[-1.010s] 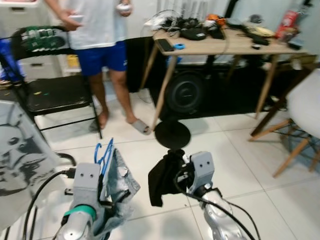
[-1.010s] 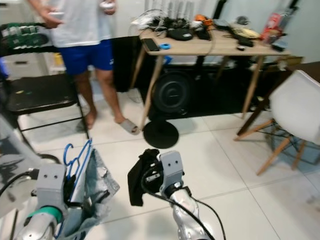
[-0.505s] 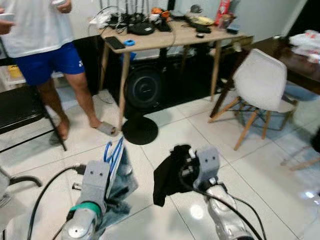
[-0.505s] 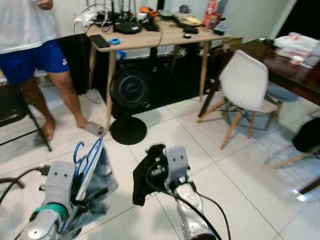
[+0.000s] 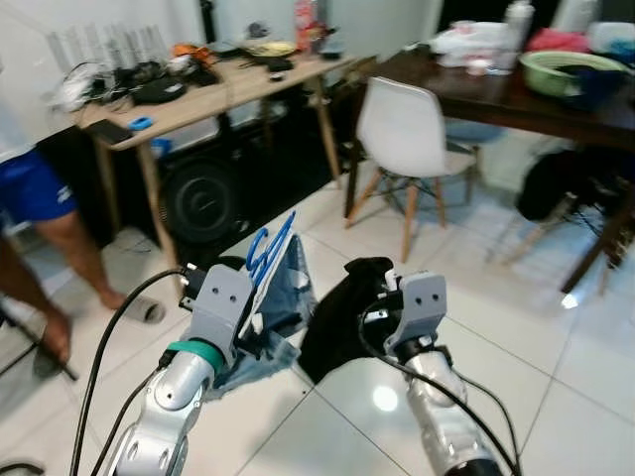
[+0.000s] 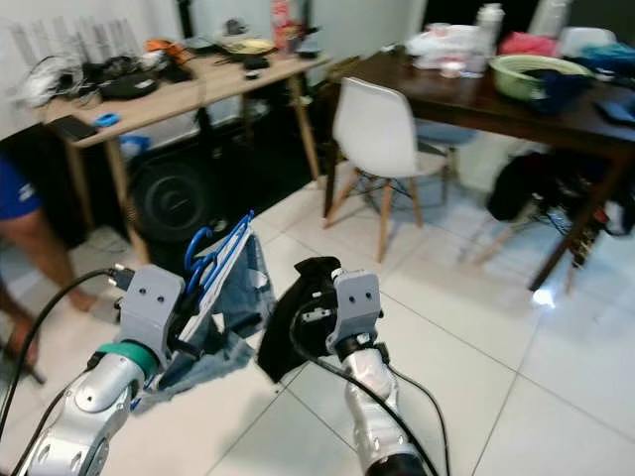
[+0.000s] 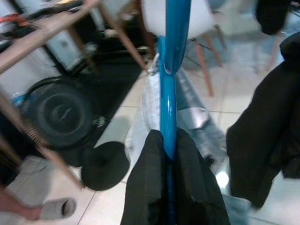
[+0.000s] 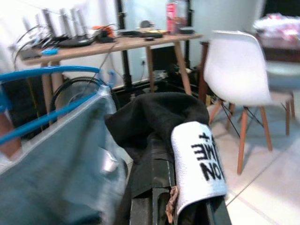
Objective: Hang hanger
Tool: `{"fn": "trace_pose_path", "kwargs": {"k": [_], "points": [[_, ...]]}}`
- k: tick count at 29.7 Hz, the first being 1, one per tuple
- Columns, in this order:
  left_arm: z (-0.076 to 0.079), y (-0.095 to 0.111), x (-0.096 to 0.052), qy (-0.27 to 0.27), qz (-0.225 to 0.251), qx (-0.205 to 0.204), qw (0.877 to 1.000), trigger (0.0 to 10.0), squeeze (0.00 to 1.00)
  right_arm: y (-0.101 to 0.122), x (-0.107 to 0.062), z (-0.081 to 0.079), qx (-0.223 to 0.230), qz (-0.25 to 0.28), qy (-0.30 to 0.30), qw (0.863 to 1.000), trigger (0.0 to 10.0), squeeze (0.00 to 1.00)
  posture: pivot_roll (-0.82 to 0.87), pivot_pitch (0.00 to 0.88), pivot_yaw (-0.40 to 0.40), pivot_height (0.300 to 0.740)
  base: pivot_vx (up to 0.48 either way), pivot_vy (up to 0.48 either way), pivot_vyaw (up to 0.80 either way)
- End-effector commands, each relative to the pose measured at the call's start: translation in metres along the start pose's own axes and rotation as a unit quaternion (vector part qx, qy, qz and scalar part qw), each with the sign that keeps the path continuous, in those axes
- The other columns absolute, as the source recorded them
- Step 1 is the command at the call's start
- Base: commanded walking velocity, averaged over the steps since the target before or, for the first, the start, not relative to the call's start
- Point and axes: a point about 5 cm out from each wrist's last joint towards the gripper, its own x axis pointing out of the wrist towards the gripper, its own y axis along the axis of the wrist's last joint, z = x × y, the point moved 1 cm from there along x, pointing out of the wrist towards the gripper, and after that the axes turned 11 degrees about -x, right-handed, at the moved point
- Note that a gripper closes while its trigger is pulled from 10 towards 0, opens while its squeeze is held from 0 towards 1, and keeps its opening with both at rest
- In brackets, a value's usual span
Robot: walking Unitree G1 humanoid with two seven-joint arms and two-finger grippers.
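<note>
One white label [image 8: 202,161] on black garment [image 8: 154,117]

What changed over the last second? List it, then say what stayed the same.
The view has swung to the robot's right: a white chair and dark dining table came in. Unchanged: left gripper holds the blue hanger with denim, right gripper the black garment.

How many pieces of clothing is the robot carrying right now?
2. A denim garment hangs on the blue hanger gripped by the left gripper. A black garment is held in the right gripper. More may be hidden behind them.
</note>
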Motion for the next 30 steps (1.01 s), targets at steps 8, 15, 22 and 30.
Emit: {"fn": "trace_pose_path", "kwargs": {"k": [8, 15, 22, 30], "points": [[0.002, 0.007, 0.010, -0.006, 0.011, -0.026, 1.000, 10.0, 0.00, -0.001, -0.008, 0.010, -0.011, -0.002, -0.029, 1.000, 10.0, 0.00, -0.11, 0.030, 0.146, 0.740, 0.000, 0.000, -0.80], [-0.008, 0.016, 0.003, 0.061, 0.021, -0.082, 0.995, 10.0, 0.00, 0.019, 0.009, 0.009, -0.013, 0.032, 0.001, 0.999, 10.0, 0.00, -0.05, 0.056, 0.091, 0.740, 0.000, 0.000, -0.80], [-0.009, 0.018, -0.005, 0.097, 0.038, -0.081, 0.991, 10.0, 0.00, 0.026, 0.013, 0.015, 0.002, 0.037, -0.006, 0.999, 10.0, 0.00, -0.04, 0.064, 0.072, 0.740, 0.000, 0.000, -0.80], [-0.016, 0.026, 0.004, 0.134, 0.052, -0.053, 0.988, 10.0, 0.00, 0.032, 0.023, 0.020, 0.033, 0.034, -0.026, 0.999, 10.0, 0.00, -0.04, 0.054, 0.055, 0.740, 0.454, 0.000, -0.76]]}}
